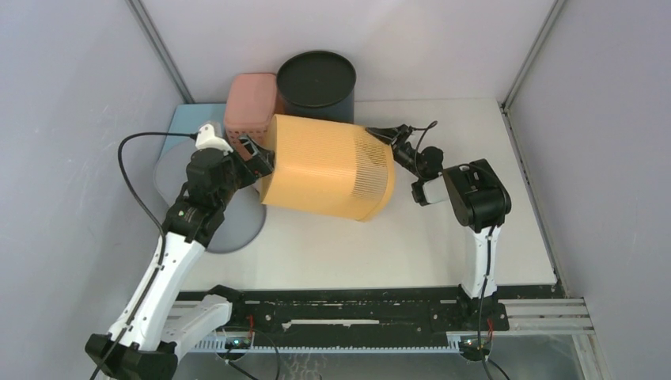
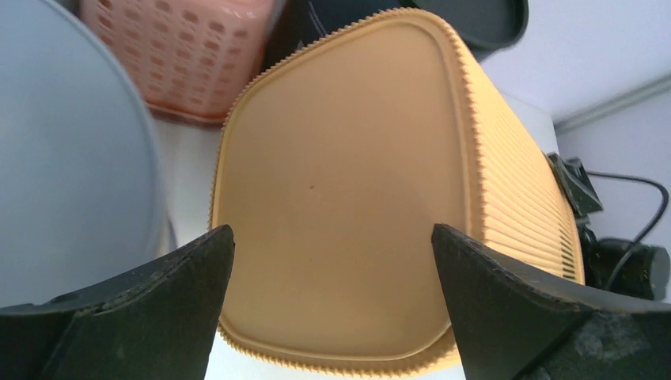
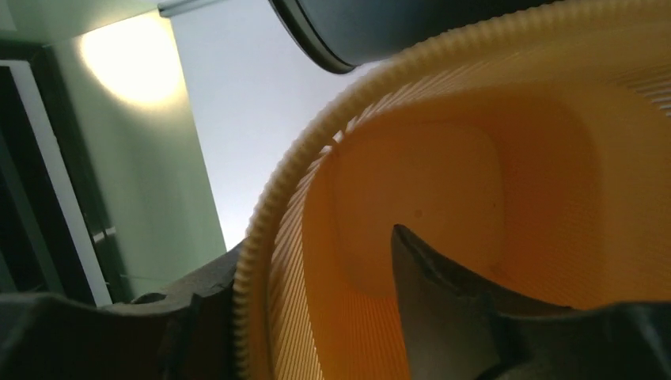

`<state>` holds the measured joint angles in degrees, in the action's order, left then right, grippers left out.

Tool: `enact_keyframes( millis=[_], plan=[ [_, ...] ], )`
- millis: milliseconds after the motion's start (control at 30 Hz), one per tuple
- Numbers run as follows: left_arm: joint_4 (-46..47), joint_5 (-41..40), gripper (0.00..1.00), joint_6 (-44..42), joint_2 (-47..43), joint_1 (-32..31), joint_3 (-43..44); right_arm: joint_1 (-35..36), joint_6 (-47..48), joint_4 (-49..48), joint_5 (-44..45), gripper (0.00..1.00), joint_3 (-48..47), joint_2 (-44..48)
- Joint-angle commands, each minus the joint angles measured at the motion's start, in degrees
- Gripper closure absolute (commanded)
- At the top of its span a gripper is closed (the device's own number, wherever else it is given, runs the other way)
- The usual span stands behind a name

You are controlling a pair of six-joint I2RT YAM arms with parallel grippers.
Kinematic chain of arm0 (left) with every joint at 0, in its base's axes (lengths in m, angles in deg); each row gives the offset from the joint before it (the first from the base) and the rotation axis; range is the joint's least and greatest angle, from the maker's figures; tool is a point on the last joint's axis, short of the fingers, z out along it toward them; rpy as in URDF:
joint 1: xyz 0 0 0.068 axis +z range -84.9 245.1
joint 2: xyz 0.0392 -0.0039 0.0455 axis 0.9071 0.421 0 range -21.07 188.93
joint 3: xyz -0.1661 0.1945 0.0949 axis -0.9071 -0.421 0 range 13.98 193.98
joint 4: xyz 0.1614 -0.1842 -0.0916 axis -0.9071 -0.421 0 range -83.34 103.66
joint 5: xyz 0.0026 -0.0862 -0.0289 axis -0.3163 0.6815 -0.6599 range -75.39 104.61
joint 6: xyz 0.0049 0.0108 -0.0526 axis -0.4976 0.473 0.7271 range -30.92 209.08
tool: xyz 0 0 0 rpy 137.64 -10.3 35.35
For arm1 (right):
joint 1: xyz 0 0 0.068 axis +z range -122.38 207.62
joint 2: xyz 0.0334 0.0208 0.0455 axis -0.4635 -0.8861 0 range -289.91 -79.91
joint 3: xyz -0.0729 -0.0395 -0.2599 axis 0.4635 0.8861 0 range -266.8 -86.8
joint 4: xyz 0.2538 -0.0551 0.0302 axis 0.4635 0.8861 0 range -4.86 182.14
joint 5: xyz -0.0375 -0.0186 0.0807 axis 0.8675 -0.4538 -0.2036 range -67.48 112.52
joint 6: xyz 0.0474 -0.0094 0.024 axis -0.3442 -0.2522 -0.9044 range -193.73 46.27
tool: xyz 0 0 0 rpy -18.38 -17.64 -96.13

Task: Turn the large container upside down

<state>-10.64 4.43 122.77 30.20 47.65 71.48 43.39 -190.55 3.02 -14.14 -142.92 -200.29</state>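
The orange ribbed container is tipped on its side mid-tabletop, with its empty interior facing the right gripper. That gripper's fingers straddle the rim, one inside and one outside. The left gripper has its fingers spread at the base, grasping nothing.

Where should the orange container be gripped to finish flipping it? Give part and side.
Grip the rim of the orange container from the right. It lies on its side, mouth rightward, and the thin wall suits a pinch; the right gripper straddles it. The broad flat base facing the left gripper offers no hold.
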Motion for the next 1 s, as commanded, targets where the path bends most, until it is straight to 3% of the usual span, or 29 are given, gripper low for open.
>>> enact_keyframes(
  millis=[0, 100, 367, 533, 800, 967],
  plan=[
    [2.09, 8.47, 0.00, 1.39, 2.25, -0.99, 1.66, 0.85, -0.74, -4.37, -5.33, 0.31, 2.12, -0.96],
    [2.68, 9.48, 0.00, 1.70, 2.99, -1.28, 2.29, -0.27, 2.03, -4.23, -6.82, 0.14, 4.21, -1.47],
    [3.99, 9.47, 0.00, 2.93, 6.72, -4.94, 5.77, -1.42, 14.50, 3.85, -9.19, 0.11, 8.74, -0.93],
    [3.91, 8.11, 0.00, 3.04, 8.66, -7.80, 9.70, -2.24, 28.49, 20.04, -8.96, 0.10, 10.26, 5.92],
    [3.90, 6.57, 0.00, 3.40, 12.49, -12.50, 14.42, -3.96, 55.68, 54.93, -2.24, 0.07, 8.18, 18.06],
    [3.95, 5.52, 0.00, 3.70, 15.06, -15.29, 16.41, -4.59, 62.01, 61.83, 0.50, 0.04, 8.10, 19.53]
  ],
)
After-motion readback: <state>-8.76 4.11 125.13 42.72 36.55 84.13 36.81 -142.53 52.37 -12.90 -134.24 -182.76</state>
